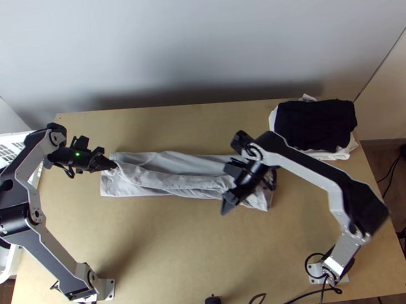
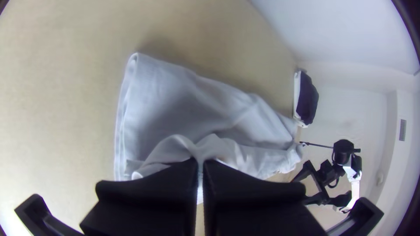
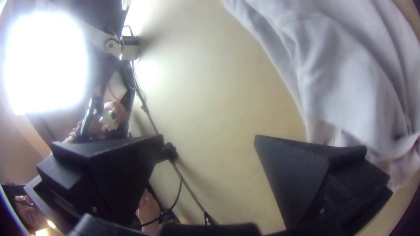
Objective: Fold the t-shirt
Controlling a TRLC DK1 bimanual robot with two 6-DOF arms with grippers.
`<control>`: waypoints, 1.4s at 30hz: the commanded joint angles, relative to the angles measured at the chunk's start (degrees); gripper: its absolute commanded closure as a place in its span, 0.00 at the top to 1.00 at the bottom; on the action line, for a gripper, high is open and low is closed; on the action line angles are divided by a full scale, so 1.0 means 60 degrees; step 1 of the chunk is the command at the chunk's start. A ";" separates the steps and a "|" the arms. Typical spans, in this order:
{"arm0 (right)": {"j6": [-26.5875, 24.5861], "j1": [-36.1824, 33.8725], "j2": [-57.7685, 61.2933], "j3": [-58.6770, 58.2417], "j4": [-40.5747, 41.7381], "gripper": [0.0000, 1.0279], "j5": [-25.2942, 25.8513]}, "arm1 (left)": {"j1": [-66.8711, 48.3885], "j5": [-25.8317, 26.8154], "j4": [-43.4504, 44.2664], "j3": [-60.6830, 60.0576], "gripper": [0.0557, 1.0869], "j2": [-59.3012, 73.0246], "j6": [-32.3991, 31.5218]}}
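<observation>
Across the middle of the table lies the t-shirt, a creased strip, pinched near its left end by my left claw, which should hold firm while my open right claw takes all right-end layers together.

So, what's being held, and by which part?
The left gripper holds the t-shirt by a fold near its left end; the right gripper holds nothing.

And there at the far right of the table, black cloth sits atop white cloth, a white basket at left!
</observation>
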 commanded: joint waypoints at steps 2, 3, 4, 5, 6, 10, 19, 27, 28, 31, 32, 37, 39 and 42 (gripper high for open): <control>-0.0073 -0.0241 0.1387 0.1674 0.1507 0.94 -0.0075 | 0.0370 0.0013 -0.0086 -0.0088 0.04 -0.0167 0.0091; 0.0029 -0.0285 0.1328 0.1733 0.2049 0.94 0.0232 | 0.0444 0.0013 -0.0130 -0.0102 0.04 -0.0181 0.0135; 0.0132 -0.0299 0.1182 0.1718 0.2606 0.94 0.0716 | 0.0502 0.0013 -0.0144 -0.0117 0.04 -0.0181 0.0135; 0.0322 -0.0299 0.0991 0.1630 0.3207 0.94 0.1375 | 0.0546 0.0013 -0.0159 -0.0146 0.04 -0.0196 0.0150; 0.0440 -0.0285 0.0772 0.1528 0.3763 0.94 0.2019 | 0.0576 0.0013 -0.0159 -0.0176 0.04 -0.0196 0.0150; 0.0908 -0.0387 0.0274 0.1586 0.4364 0.94 0.2810 | 0.0737 0.0013 -0.0174 -0.0220 0.04 -0.0269 0.0193; -0.0058 0.0287 -0.0884 0.0473 0.0746 0.94 0.2400 | 0.0912 0.0013 -0.0320 -0.0278 0.04 -0.0313 0.0442; -0.1640 0.1400 -0.1015 -0.1885 0.2181 0.94 0.4978 | 0.0634 0.0057 -0.0262 -0.0190 0.04 -0.0269 0.0325; -0.1655 0.1400 -0.0884 -0.1871 0.2313 0.94 0.5022 | 0.0634 0.0057 -0.0262 -0.0146 0.04 -0.0269 0.0311; -0.1802 0.1297 -0.0576 -0.1812 0.2899 0.94 0.5110 | 0.0678 0.0043 -0.0276 -0.0059 0.04 -0.0269 0.0267; -0.1860 0.1253 -0.0444 -0.1739 0.3031 0.94 0.5125 | 0.0707 0.0043 -0.0276 -0.0059 0.04 -0.0284 0.0267; -0.1904 0.1063 -0.0136 -0.1314 0.3412 0.94 0.5125 | 0.0883 0.0043 -0.0364 -0.0088 0.04 -0.0284 0.0296; -0.1904 0.1063 -0.0151 -0.1197 0.3412 0.94 0.5125 | 0.0956 0.0043 -0.0393 -0.0088 0.04 -0.0299 0.0340; -0.1889 0.1004 -0.0254 -0.0962 0.3353 0.94 0.5110 | 0.1044 0.0043 -0.0437 -0.0088 0.04 -0.0299 0.0384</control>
